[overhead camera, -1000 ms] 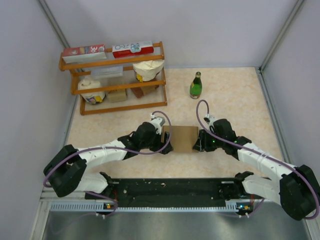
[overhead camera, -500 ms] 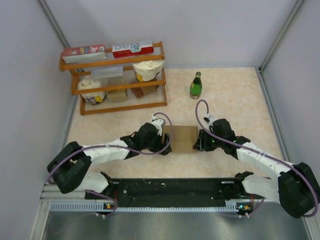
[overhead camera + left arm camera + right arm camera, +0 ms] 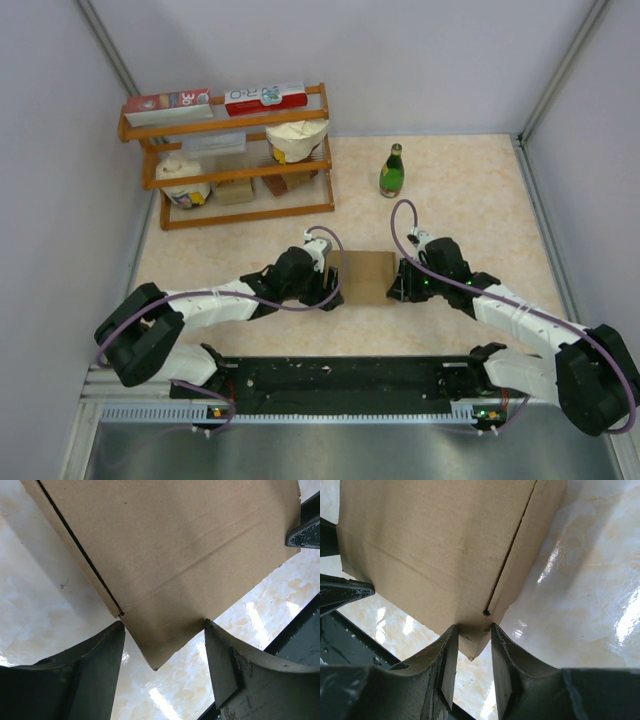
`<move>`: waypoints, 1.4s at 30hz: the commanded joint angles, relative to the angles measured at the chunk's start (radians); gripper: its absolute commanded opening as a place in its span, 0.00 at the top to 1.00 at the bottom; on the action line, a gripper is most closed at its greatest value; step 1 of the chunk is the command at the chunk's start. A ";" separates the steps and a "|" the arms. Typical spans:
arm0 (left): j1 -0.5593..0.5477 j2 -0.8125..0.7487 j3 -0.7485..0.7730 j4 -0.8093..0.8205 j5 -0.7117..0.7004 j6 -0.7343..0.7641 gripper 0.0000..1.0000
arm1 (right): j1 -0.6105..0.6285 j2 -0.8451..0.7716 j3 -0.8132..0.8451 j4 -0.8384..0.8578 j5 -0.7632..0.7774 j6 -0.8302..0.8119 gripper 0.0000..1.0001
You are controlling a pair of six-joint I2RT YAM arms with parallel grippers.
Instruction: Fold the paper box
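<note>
Paper box: we see the paper box (image 3: pixel 366 277) folded up, plain brown, lying on the table (image 3: pixel 470 200) in front of the wooden rack (image 3: pixel 246 214), past the rack's right end. Its top face is closed, so we cannot tell what is inside.
Left gripper: the left gripper (image 3: pixel 162 630) is spread wide, with one corner of the paper box between its fingers; it straddles the corner without clamping it.
Right gripper: the right gripper (image 3: pixel 473 630) is drawn in narrow around the opposite corner, and both fingers meet the cardboard edges; we cannot tell whether it is truly clamped.
Rack, top shelf: red-and-white cartons (image 3: pixel 168 103) lie flat.
Rack, middle shelf: a cream tub (image 3: pixel 297 138) stands at the right end.
Rack, bottom shelf: a white jar (image 3: pixel 183 180) is at the left, and small brown boxes (image 3: pixel 234 190) sit beside it.
Green bottle: the green bottle (image 3: pixel 392 171) stands upright just right of the rack.
</note>
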 commanded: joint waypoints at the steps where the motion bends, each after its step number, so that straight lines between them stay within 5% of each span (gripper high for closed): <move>1: -0.003 0.011 -0.005 0.073 0.023 0.001 0.33 | -0.006 0.000 -0.006 0.046 0.003 0.000 0.69; 34: -0.003 0.076 0.000 0.069 -0.052 0.049 0.37 | -0.006 0.071 -0.023 0.160 0.034 -0.029 0.79; 42: -0.003 0.054 0.004 0.040 -0.066 0.055 0.37 | -0.006 0.036 -0.012 0.120 0.060 -0.029 0.61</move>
